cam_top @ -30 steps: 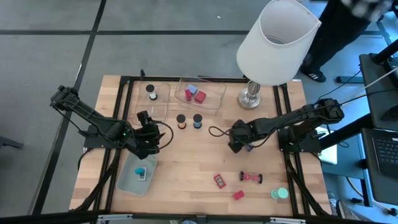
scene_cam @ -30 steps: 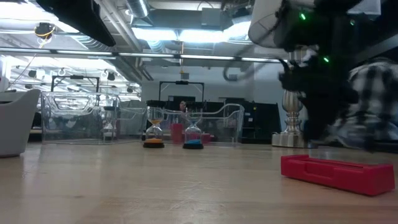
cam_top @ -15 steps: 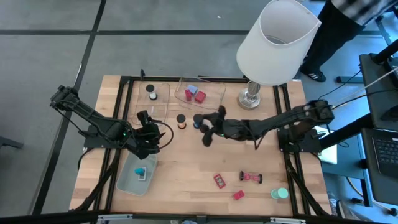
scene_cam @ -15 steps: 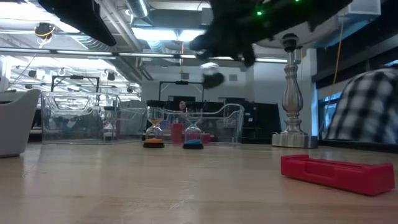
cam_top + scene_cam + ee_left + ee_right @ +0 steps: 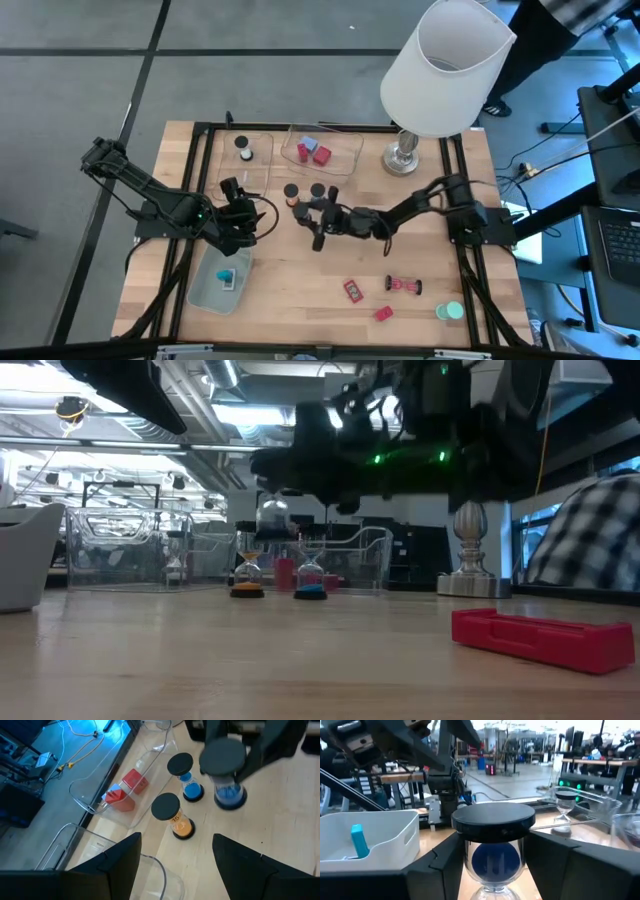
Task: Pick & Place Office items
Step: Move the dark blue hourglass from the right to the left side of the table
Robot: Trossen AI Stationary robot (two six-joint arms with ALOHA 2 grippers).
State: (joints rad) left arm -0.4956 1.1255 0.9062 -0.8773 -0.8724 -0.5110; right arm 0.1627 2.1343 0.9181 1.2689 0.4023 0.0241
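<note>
Right wrist view has the right hand (image 5: 318,222) closed on a blue hourglass (image 5: 492,822), one finger on either side of the glass just under its black cap, which keeps it upright. In the low view it hangs clear of the table (image 5: 300,290), so I judge it is being carried rather than set down. In the high view the hand sits at mid-frame, just below two more hourglasses standing on the table, an orange one (image 5: 291,194) and a blue one (image 5: 317,192), beside the clear tray (image 5: 345,165) that holds red and blue blocks (image 5: 315,151). That grouping suggests the pieces are being sorted by kind.

Further out, at left of centre, the left hand (image 5: 238,215) waits with its fingers spread wide and nothing between them, near the upper end of the pale green tray (image 5: 205,290), which has a teal block (image 5: 226,276) in it. At lower right of the high view, red pieces (image 5: 353,290) and a teal cap (image 5: 452,311) lie loose on the table, probably not yet sorted. The white lamp (image 5: 440,70) stands at upper right.
</note>
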